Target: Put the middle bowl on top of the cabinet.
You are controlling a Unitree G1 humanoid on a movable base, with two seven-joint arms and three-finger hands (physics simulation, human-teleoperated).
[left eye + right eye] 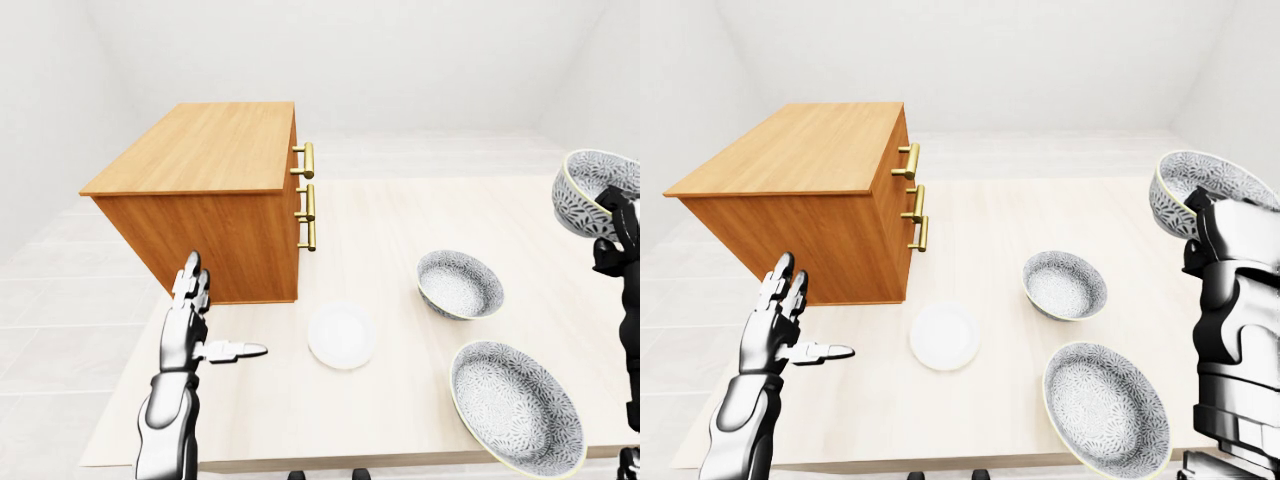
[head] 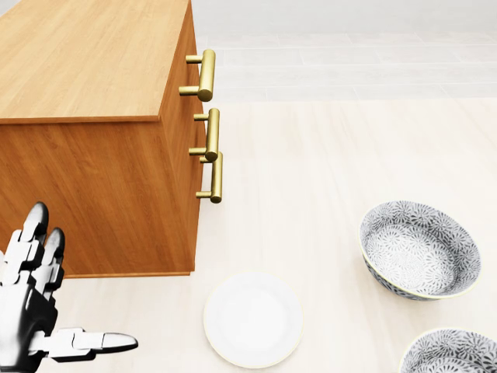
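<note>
A: The right hand (image 1: pixel 1218 240), what has it got?
B: Its fingers are closed on the lower wall of the lifted bowl (image 1: pixel 1188 183), which hangs clear of the counter (image 1: pixel 980 215) at 3 o'clock in the right-eye view. The bowl sits at 11 o'clock from the hand, touching it and tilted.
A: What kind of bowl?
B: Round, deep and glazed, with a dense grey-and-white floral print inside and out and a pale rim. 2 more in the same print rest on the counter: a smaller bowl (image 1: pixel 1065 283) near the centre and a wider bowl (image 1: pixel 1105 405) at 5 o'clock.
A: And the left hand (image 1: pixel 778 322)?
B: Wide open, holding nothing. Its silver segmented fingers point straight up and the thumb points toward 3 o'clock. It hovers at 8 o'clock, well apart from the lifted bowl.
A: The cabinet (image 1: pixel 790 150)?
B: A boxy block of warm wood grain at 10 o'clock, with a flat top and 3 brass bar handles (image 2: pixel 206 74) on its right face. A plain white round plate (image 2: pixel 252 318) lies flat on the pale wood-grain counter near the cabinet's lower corner.
</note>
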